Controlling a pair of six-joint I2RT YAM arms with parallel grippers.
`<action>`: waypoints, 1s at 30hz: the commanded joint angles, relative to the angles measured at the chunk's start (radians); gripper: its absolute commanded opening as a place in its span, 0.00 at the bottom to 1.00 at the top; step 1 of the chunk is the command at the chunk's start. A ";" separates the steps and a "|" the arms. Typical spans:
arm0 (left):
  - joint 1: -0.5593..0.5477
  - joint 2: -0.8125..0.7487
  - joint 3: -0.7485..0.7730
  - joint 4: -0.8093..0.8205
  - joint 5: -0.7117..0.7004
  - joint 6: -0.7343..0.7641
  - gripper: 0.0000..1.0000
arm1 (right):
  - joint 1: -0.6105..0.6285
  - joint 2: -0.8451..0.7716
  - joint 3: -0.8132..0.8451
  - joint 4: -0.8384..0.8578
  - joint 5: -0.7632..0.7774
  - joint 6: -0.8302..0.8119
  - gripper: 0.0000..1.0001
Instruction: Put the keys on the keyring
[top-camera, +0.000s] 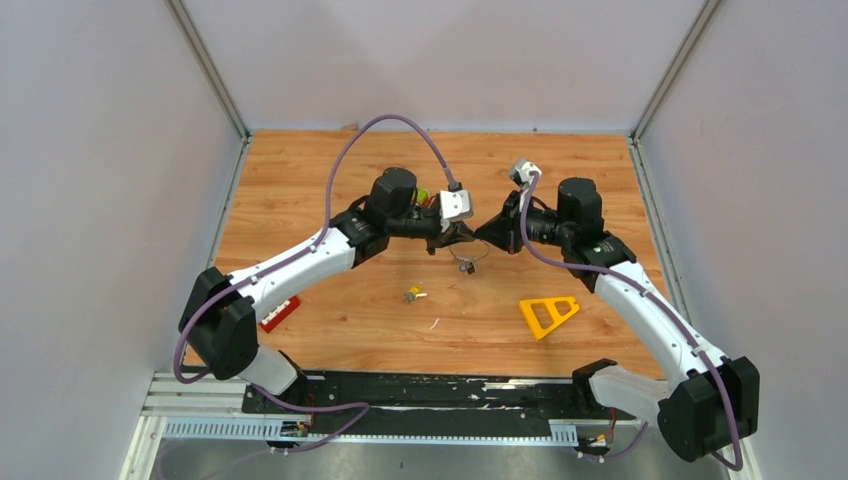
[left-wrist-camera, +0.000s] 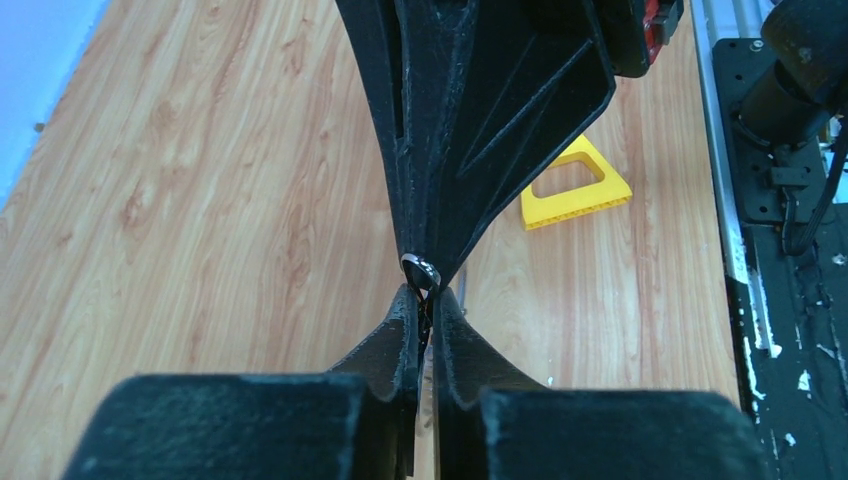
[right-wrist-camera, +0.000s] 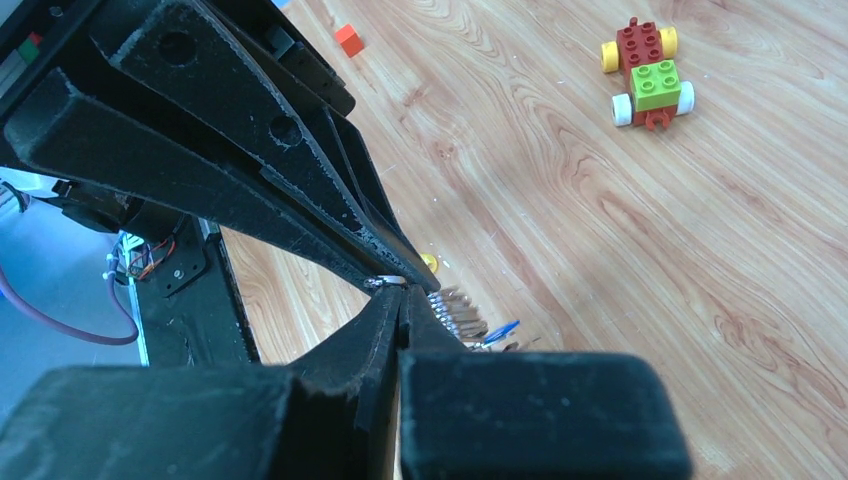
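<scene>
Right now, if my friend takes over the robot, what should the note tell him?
Left gripper: shut, pinching the keyring.
Right gripper: shut on the same ring, tip to tip with the left, above the table.
Keys: a bunch, one blue-tagged, hangs at the tips.
Done: those appear threaded on.
To do: the yellow-tagged key lies loose on the table.

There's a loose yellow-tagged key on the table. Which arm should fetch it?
Left, probably. The loose key lies nearer the left gripper, on its side. Both grippers look shut on the keyring; the other keys hang at the right gripper, so it should hold.
</scene>
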 joint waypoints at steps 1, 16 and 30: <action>-0.008 0.005 0.000 -0.017 0.049 0.033 0.00 | 0.005 -0.033 0.012 0.060 -0.015 0.002 0.00; 0.000 -0.070 -0.020 -0.057 0.200 0.034 0.00 | 0.004 -0.064 0.046 -0.103 -0.108 -0.272 0.23; -0.003 -0.149 -0.041 -0.171 0.396 0.134 0.00 | 0.005 -0.106 0.109 -0.343 -0.442 -0.667 0.46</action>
